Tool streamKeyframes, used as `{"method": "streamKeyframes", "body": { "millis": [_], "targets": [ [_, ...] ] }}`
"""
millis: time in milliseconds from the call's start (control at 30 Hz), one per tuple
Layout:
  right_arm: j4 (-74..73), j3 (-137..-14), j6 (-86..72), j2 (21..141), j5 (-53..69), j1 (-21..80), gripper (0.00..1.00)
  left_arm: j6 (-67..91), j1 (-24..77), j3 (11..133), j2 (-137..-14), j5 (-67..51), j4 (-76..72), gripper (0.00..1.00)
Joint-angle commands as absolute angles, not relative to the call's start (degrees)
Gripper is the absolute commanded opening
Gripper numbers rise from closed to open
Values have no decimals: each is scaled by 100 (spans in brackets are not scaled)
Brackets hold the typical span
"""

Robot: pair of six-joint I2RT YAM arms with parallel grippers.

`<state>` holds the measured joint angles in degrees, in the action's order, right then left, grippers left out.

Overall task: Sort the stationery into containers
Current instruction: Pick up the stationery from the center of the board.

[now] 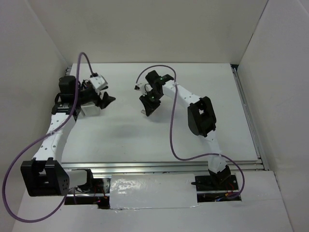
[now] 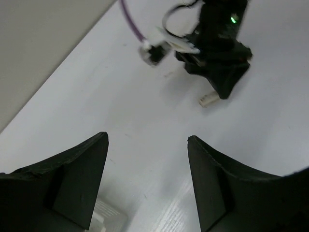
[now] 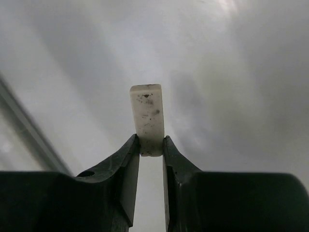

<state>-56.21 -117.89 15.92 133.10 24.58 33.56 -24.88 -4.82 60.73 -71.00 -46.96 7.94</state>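
Note:
My right gripper is shut on the near end of a small beige eraser block, which is speckled with dark marks and sticks out past the fingertips over the white table. From above, that gripper points down at mid-table with the eraser at its tip. The left wrist view shows the same eraser under the right gripper. My left gripper is open and holds nothing. It hovers at the far left over a white slotted container. Other stationery is out of view.
The white container sits partly under the left arm near the left wall. White walls enclose the table on the left, back and right. Purple cables loop from both arms. A metal rail runs along the table's near edge.

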Motion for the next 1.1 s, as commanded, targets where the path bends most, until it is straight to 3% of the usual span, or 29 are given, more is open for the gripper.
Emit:
{"method": "streamKeyframes", "body": {
  "millis": [0, 200, 600, 1067],
  "targets": [
    [-6011, -11795, 1573, 12385, 3891, 3419, 0, -4513, -45, 5968, -6742, -4826, 2080, 79],
    [-6389, -11830, 1327, 12349, 4912, 3419, 0, -6088, 816, 6012, -6680, -4360, 3356, 79],
    [-7084, -12278, 1433, 12647, 5941, 3498, 0, -6706, 1661, 6275, -6961, -3788, 3648, 77],
    [-7558, -12419, 2074, 12709, 6363, 3586, 0, -6610, 2188, 6354, -7119, -3779, 3367, 60]
  ]
}}
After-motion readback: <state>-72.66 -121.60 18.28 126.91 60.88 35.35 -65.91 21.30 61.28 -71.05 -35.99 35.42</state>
